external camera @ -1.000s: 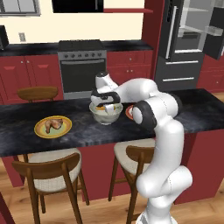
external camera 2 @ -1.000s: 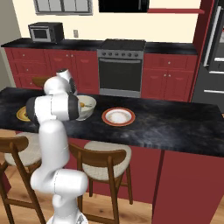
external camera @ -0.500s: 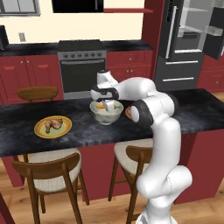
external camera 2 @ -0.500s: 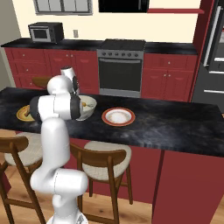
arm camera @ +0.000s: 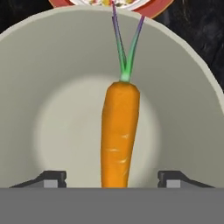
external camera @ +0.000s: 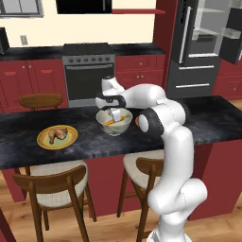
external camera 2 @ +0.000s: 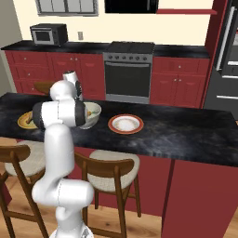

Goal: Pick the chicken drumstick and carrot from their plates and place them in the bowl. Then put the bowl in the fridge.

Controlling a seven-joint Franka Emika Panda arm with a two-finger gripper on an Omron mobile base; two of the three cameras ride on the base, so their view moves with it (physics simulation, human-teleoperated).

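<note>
The carrot [arm camera: 119, 135] lies in the cream bowl [arm camera: 52, 87], its green stalk pointing toward the red-rimmed white plate [arm camera: 151, 8]. My gripper [arm camera: 111, 179] hangs open just over it, with its fingertips [arm camera: 50, 178] well clear on either side. From the left base view, the gripper [external camera: 112, 115] dips into the bowl [external camera: 115, 124] on the dark counter. The chicken drumstick [external camera: 57, 134] rests on the yellow plate [external camera: 43, 142] to the bowl's left. The fridge [external camera: 189, 61] stands at the back right with its doors open.
The white plate [external camera 2: 125, 124] sits just right of the bowl [external camera 2: 94, 113] on the island counter [external camera 2: 186, 135]. Two wooden stools [external camera: 52, 186] stand under the counter's near edge. An oven [external camera: 89, 71] and red cabinets line the back wall, with a microwave [external camera 2: 49, 33] at the far left.
The jaws have opened and let go of the carrot, which now lies in the bowl. The arm has barely shifted.
</note>
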